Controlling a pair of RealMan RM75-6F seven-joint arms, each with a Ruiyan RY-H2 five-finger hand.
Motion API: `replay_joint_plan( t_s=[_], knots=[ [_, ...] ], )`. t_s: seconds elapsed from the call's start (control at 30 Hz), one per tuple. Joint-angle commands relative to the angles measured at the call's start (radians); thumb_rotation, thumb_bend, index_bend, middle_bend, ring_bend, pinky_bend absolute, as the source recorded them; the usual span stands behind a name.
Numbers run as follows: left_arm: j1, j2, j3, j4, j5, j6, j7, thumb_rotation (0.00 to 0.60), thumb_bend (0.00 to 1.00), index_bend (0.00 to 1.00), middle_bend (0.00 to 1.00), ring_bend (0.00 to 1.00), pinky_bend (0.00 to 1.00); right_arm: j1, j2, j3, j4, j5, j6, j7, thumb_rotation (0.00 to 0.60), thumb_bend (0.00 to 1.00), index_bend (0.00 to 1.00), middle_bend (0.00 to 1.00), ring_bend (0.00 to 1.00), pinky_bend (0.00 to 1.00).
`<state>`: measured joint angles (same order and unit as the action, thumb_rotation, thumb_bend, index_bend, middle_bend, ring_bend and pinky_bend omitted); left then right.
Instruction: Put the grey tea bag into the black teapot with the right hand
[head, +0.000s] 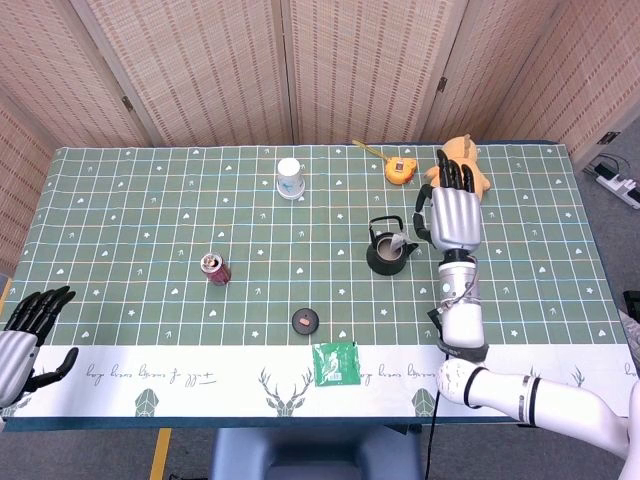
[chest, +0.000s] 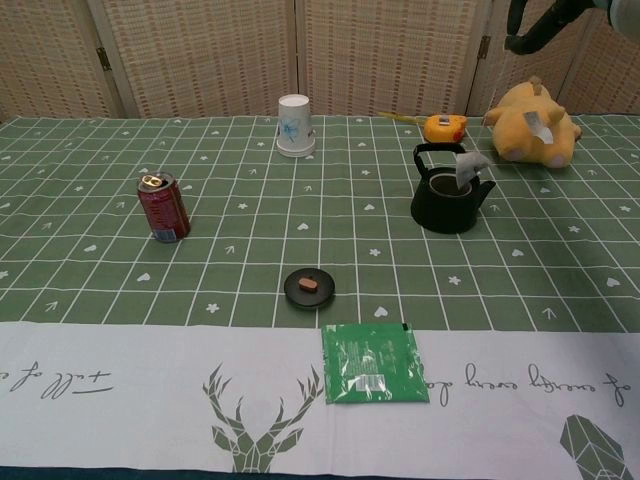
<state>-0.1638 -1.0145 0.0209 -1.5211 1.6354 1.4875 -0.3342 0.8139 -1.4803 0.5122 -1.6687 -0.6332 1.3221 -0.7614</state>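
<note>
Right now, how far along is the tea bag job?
Done: the right hand has the grey tea bag lifted off the table. In hand: the bag hangs at the black teapot, near its open mouth. Left: lowering it inside and releasing. The left hand is idle.

Nothing legible — only upside-down cursive script on the tablecloth's white border (chest: 120, 380).

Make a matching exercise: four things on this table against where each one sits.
Things:
1. grey tea bag
2. red soda can
3. green packet
4. white paper cup

Places:
A. on the white strip at the near edge
B. at the far side, near the screen
C. hanging over the black teapot
D. on the left part of the cloth

Pairs: 1-C, 2-D, 3-A, 4-B
</note>
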Motion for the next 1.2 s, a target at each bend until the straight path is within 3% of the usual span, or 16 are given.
replay_joint_plan(
  t_s=[0.03, 0.37, 0.7, 1.2],
  knots=[
    [0.0, 0.003, -0.003, 0.003, -0.006, -0.001, -0.011, 0.6, 0.41, 0.0, 0.0, 0.0, 0.0, 0.025, -0.02, -0.001, 0.036, 0.019, -0.013, -0.003, 0.6, 0.43, 0.59, 0.02, 0.0, 0.0],
    [0.001, 0.009, -0.004, 0.01, -0.005, 0.002, -0.035, 0.6, 0.41, 0.0, 0.0, 0.0, 0.0, 0.08, -0.069, -0.023, 0.122, 0.046, -0.035, -0.01, 0.6, 0.43, 0.59, 0.02, 0.0, 0.0],
    [0.006, 0.01, -0.001, 0.011, 0.006, 0.014, -0.034, 0.6, 0.41, 0.0, 0.0, 0.0, 0.0, 0.076, -0.1, -0.096, 0.167, 0.034, -0.048, -0.012, 0.6, 0.43, 0.59, 0.02, 0.0, 0.0],
    [0.002, -0.003, -0.004, -0.002, -0.006, -0.007, 0.027, 0.6, 0.41, 0.0, 0.0, 0.0, 0.0, -0.142, -0.004, -0.425, 0.028, -0.284, 0.006, 0.1, 0.6, 0.43, 0.6, 0.02, 0.0, 0.0]
  ],
)
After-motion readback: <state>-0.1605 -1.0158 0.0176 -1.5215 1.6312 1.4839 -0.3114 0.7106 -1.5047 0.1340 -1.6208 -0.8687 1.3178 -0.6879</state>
